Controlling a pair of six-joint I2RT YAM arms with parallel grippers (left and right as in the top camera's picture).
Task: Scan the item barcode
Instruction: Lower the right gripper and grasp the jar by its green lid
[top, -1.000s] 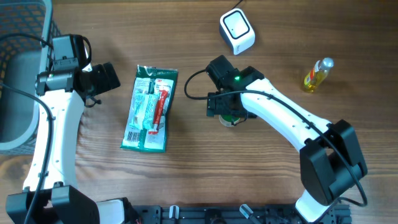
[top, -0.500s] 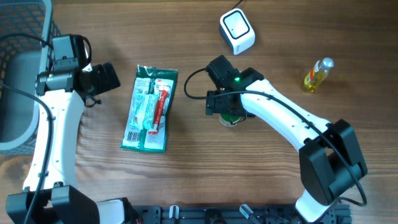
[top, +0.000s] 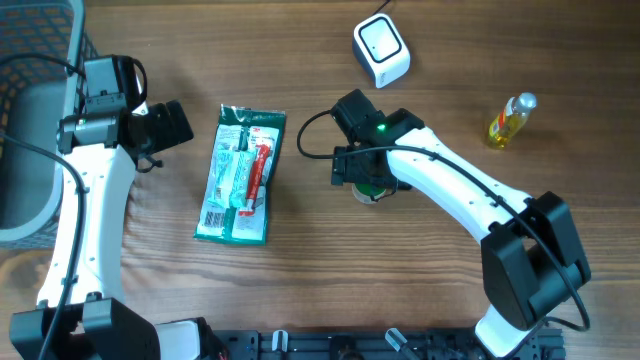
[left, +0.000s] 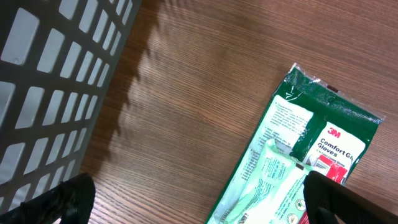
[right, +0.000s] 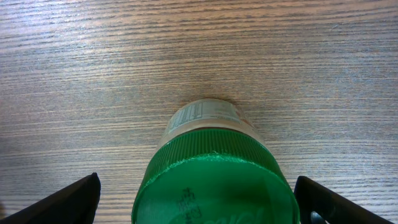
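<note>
A jar with a green lid (right: 214, 186) stands upright on the wooden table, just under my right gripper (right: 199, 208). That gripper is open, one finger on each side of the lid and apart from it. From overhead only a sliver of the jar (top: 373, 194) shows below the right gripper (top: 366, 180). A green glove package (top: 240, 175) lies flat left of centre, with a barcode near its lower left corner. My left gripper (top: 168, 126) hangs open just left of the package's top; its right fingertip is nearest the package (left: 311, 149). The white scanner (top: 381, 50) sits at the back.
A small yellow bottle (top: 510, 119) stands at the right. A grey mesh basket (top: 30, 150) fills the far left edge, and its wall (left: 50, 93) is close to my left gripper.
</note>
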